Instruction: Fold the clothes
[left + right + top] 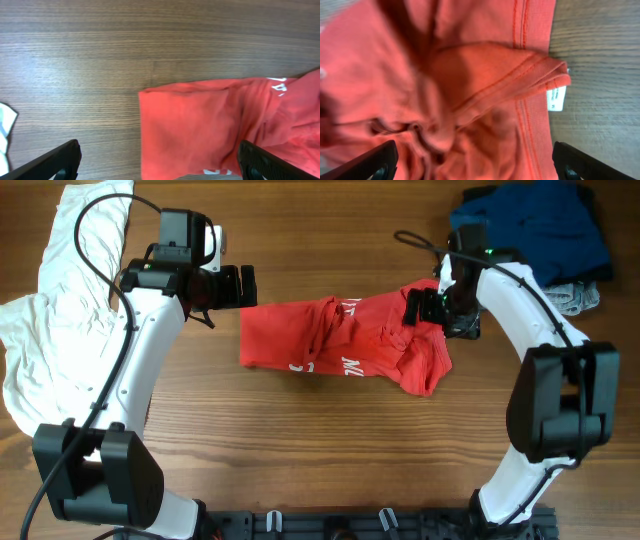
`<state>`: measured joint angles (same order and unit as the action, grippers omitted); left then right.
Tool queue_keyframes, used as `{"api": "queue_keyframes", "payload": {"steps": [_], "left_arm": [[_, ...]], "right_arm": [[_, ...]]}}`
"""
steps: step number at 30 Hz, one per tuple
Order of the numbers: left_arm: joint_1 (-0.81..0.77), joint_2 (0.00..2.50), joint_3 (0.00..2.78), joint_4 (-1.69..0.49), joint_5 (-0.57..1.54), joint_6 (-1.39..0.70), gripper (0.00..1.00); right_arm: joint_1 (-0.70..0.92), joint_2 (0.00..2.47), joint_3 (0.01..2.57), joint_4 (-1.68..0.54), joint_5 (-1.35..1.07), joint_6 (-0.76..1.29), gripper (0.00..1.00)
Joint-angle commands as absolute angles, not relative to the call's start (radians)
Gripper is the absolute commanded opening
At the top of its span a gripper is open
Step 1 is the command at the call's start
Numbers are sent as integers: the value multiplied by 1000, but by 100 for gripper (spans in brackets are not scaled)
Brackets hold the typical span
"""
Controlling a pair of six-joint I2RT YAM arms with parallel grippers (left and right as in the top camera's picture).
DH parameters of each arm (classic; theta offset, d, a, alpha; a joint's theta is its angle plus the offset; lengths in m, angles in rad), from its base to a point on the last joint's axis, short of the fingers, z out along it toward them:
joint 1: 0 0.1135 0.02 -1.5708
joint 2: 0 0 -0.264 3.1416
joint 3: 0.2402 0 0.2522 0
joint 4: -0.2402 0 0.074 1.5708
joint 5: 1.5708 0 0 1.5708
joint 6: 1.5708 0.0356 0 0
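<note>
The red T-shirt (340, 345) lies crumpled on the table (330, 470) between the two hands, its white lettering (352, 366) twisted into the creases. The left gripper (246, 285) hangs with its fingers spread wide and nothing between them. The shirt's straight end lies just beneath it, probably so it can drop onto that edge and pinch a corner. The right gripper (413, 307) is likewise spread and empty, directly over the rumpled end, where a doubled seam and a small white label (556, 98) sit just to one side of it. I judge the hands are posted over opposite ends so the shirt can be pulled flat before any fold. A white shirt (50, 310) lies outward of the left hand. A dark blue pile (540, 230) and a grey piece (578, 298) lie beyond the right hand, apparently set aside.
</note>
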<state>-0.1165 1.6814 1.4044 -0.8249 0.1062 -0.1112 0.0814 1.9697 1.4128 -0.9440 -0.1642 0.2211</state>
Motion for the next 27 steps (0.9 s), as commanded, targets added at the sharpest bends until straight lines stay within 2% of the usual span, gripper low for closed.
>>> {"api": "queue_keyframes", "payload": {"steps": [1,10,19,21,24,27], "left_arm": [[-113,1678,1414,-833,69,-112,100],[-113,1678,1413,-858,69,-109,100],[-113,1678,1413,-862,69,-109,100],[-113,1678,1413,-862,69,-109,100],[-113,1678,1413,-862,69,-109,100],[-113,1678,1413,-862,70,-109,100]], "right_arm": [[81,2011,1394,-901,-128,152,99],[81,2090,1391,-841,-60,131,99],[81,2125,1295,-804,-334,109,99],[81,2125,1259,-798,-369,128,90],[81,2125,1216,-789,-376,172,63],[81,2125,1186,-774,-376,196,53]]}}
